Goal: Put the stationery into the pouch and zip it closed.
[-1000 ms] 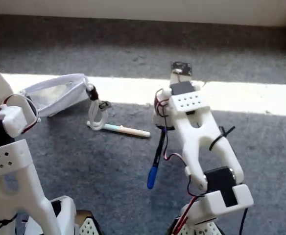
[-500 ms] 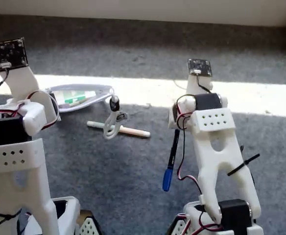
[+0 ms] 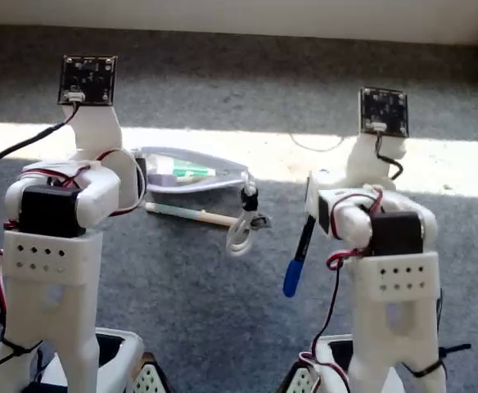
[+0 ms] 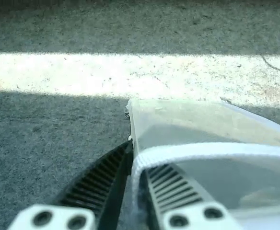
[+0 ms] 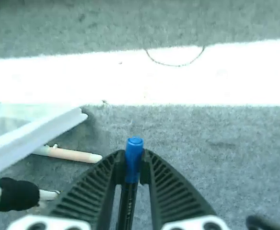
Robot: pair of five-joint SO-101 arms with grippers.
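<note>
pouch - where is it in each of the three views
High view: pouch left of centre, across the sunlit strip's near edge.
Left wrist view: its corner clamped in the left gripper.
Right wrist view: its edge next to the cream pen.
Shared landmark: the sunlit strip.

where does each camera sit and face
High view: fixed above and behind, looking down on the carpet; left arm and right arm show.
Left wrist view: on the left arm, looking along its jaws, shut on the pouch.
Right wrist view: on the right arm, looking along its jaws, shut on the blue pen.
Shared: the pouch in all three; the blue pen and cream pen in high and right wrist.
</note>
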